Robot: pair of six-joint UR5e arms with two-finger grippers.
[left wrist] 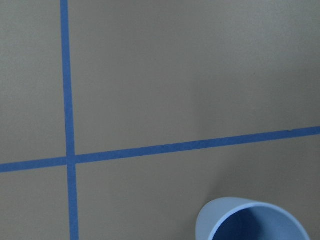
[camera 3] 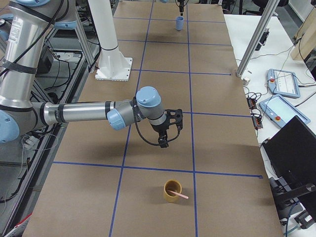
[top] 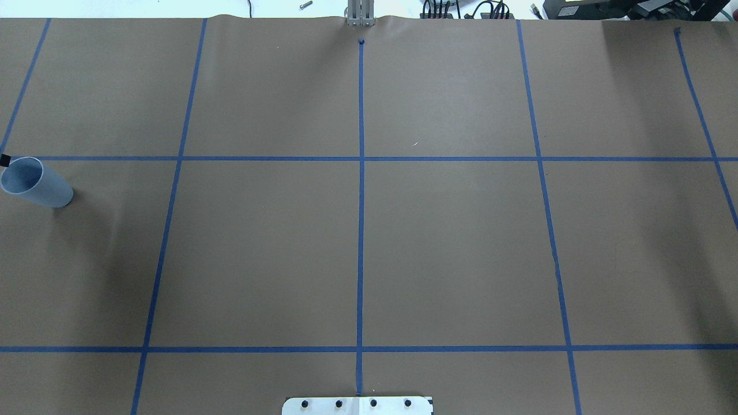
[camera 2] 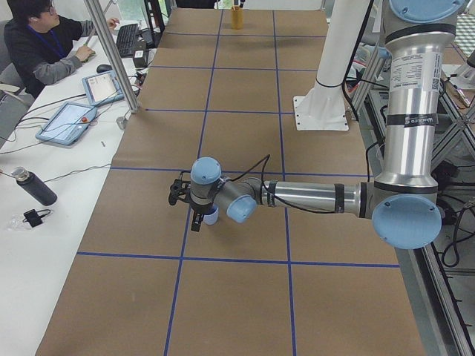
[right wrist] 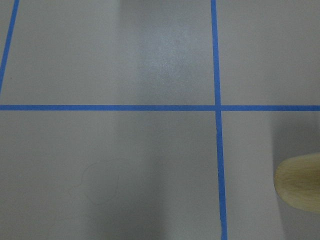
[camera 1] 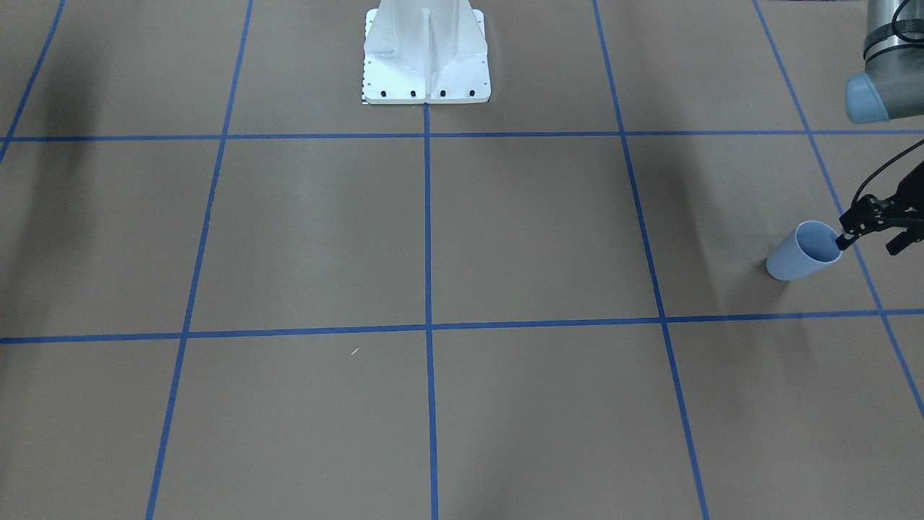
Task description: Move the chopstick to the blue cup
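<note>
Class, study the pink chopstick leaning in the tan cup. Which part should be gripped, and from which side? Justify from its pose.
Grip the chopstick at the upper end that juts past the rim of the tan cup. Come down from above, jaws closing across the thin shaft. Its lower part sits inside the cup, probably out of reach.

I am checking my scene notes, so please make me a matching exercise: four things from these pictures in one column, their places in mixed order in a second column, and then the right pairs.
Things:
1. blue cup
2. chopstick
3. left tool
4. right tool

Places:
A. leaning in the yellow cup
B. over the table, away from both cups
C. upright at the robot's left end
D. by the blue cup's rim

Pairs: 1-C, 2-A, 3-D, 4-B
</note>
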